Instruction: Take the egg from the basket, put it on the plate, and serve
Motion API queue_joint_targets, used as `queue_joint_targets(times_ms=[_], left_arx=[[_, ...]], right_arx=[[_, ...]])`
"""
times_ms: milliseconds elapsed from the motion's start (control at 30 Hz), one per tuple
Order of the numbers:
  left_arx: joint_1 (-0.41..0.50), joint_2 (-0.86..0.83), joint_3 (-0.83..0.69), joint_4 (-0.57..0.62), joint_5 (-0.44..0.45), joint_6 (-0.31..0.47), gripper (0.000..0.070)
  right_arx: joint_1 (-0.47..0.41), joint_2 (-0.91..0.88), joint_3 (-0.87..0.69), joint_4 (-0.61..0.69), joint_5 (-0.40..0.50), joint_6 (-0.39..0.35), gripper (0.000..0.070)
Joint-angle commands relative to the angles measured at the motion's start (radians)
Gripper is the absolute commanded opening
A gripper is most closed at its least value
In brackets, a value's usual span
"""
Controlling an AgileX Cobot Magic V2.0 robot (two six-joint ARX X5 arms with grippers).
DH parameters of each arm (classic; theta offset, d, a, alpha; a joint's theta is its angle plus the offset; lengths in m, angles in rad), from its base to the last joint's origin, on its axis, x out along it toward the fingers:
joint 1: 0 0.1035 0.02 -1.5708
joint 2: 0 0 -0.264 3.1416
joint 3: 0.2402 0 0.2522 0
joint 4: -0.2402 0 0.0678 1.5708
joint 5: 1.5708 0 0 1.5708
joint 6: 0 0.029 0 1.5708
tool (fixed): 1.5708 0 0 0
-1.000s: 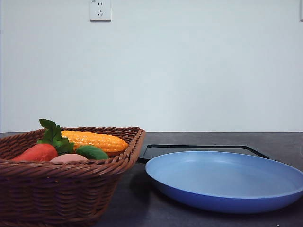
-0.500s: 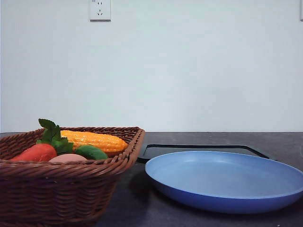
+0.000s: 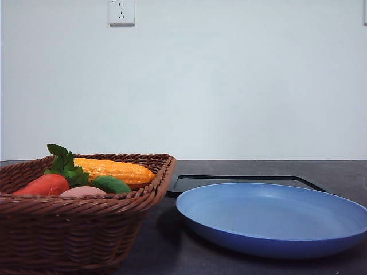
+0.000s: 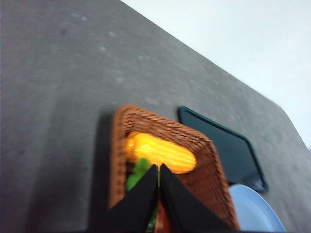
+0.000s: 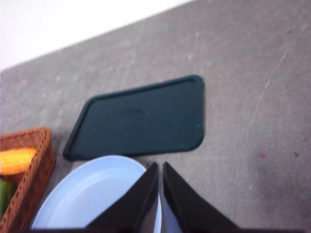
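**Egg in the basket, both grippers pressed together**

While the egg lies low in the wicker basket, only its pinkish top clears the braided rim in the front view. At its 9 o'clock sits a red-orange vegetable with green leaves; at its 3 o'clock a dark green piece lies just beside it, and a yellow corn cob lies at about 1 o'clock, toward the far wall. At the basket's 3 o'clock, near but apart, rests the light blue plate, bare. A black tray lies at the plate's 12 o'clock, partly hidden by it.

The left gripper hangs short of the basket, on its near side, its black fingers pressed together, holding nothing. The right gripper hangs short of the plate, on its near side, fingers likewise closed on nothing, the tray beyond them.
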Motion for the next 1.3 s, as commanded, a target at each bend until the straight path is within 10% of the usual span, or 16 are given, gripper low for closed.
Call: queue_joint_targets(times_ms=[0,367,700,867,1267], left_arx=[[-0.003,0.055,0.050,-0.013,0.037,0.084,0.0000],[-0.143,0.352,0.275,-0.239,0.116,0.273,0.0000],[-0.352,0.492,0.303,-0.282,0.145,0.283,0.0007],[-0.403,0.500,0.303,-0.273,0.144,0.283,0.0119],[-0.434,0.500,0.303,-0.283,0.145,0.273,0.0357]], right_arx=[[-0.001,0.044,0.037,-0.013,-0.020,-0.039,0.0000],[0.000,0.329,0.183,-0.206,-0.235,-0.121,0.0000],[0.000,0.549,0.186,-0.305,-0.285,-0.201,0.0046],[0.004,0.634,0.186,-0.272,-0.284,-0.203,0.0228],[0.071,0.846,0.186,-0.108,-0.270,-0.181,0.0237]])
